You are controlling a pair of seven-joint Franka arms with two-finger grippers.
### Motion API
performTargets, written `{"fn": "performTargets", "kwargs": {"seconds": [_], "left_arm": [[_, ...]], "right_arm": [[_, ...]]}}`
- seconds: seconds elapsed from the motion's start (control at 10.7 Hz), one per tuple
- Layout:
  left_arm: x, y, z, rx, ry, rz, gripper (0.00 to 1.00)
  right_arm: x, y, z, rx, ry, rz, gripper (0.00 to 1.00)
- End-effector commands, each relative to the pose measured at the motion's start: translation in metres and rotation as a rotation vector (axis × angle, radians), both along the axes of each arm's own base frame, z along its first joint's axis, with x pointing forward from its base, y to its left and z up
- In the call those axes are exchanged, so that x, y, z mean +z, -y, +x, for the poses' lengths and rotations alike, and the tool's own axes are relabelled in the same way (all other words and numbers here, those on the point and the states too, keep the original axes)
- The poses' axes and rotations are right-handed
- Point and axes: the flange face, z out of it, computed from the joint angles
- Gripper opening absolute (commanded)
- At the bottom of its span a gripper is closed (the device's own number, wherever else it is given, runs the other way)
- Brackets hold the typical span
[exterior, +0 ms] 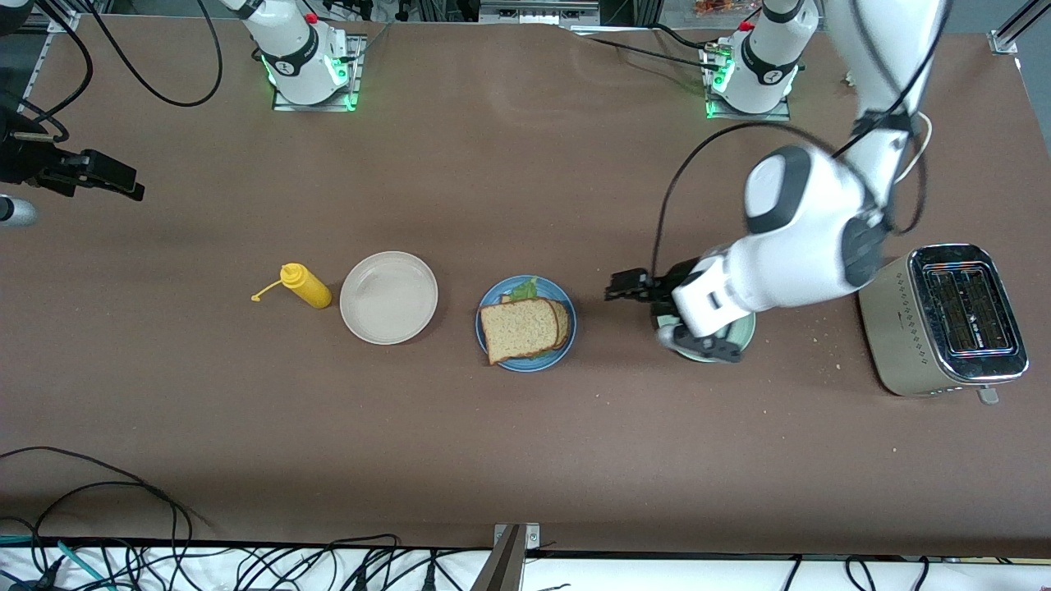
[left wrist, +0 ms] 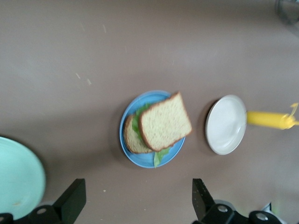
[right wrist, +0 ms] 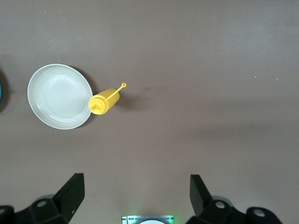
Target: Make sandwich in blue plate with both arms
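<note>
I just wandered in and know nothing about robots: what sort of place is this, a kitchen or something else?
Most likely a robotics lab set up as a mock kitchen. Two white arms are bolted to a brown table with loose cables, and on it sit a toaster, a mustard bottle and a sandwich.

Worktop [exterior: 509, 164] matt brown, smooth, looks like paper or felt sheet. Blue plate [exterior: 566, 322] smooth, faint sheen. Bread [exterior: 519, 328] rough, grainy, matt, darker crust; lettuce [exterior: 525, 288] crinkled. Beige plate [exterior: 388, 297] glossy, smooth. Green plate [left wrist: 18, 179] smooth, pale glaze. Bottle [exterior: 306, 286] yellow plastic, smooth. Toaster [exterior: 944, 320] brushed metal, shiny top. Left arm [exterior: 800, 238] glossy white casing; fingers [left wrist: 71, 200] matt black.
</note>
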Motion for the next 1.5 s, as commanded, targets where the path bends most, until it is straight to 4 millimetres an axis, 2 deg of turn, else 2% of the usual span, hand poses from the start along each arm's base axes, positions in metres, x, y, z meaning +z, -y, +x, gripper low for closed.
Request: {"fn": "performTargets", "kwargs": {"seconds": [0.0, 0.19, 0.38, 0.56, 0.84, 1.13, 1.22, 1.41], "left_arm": [[0.077, -0.075, -0.052, 0.048, 0.09, 0.048, 1.0], [0.114, -0.118, -0.075, 0.026, 0.082, 0.137, 1.0], [0.144, -0.145, -0.094, -0.043, 0.115, 0.264, 1.0], [0.169, -0.156, -0.116, -0.085, 0.128, 0.395, 1.0], [0.2, -0.172, -0.13, -0.111, 0.09, 0.55, 1.0], [0.207, -0.179, -0.134, -0.105, 0.085, 0.656, 1.0], [0.201, -0.184, -0.135, -0.059, 0.034, 0.664, 1.0], [0.196, -0.177, -0.133, 0.005, 0.012, 0.67, 1.0]], "right_arm": [[0.005, -0.007, -0.002, 0.005, 0.001, -0.013, 1.0], [0.005, -0.007, -0.002, 0.005, -0.001, -0.013, 1.0], [0.005, -0.007, -0.002, 0.005, -0.001, -0.013, 1.0], [0.005, -0.007, -0.002, 0.005, -0.001, -0.013, 1.0], [0.005, -0.007, -0.002, 0.005, -0.001, -0.013, 1.0], [0.005, -0.006, -0.002, 0.003, -0.001, -0.013, 1.0], [0.005, -0.006, -0.002, 0.003, -0.001, -0.013, 1.0], [0.005, -0.007, -0.002, 0.005, -0.001, -0.013, 1.0]]}}
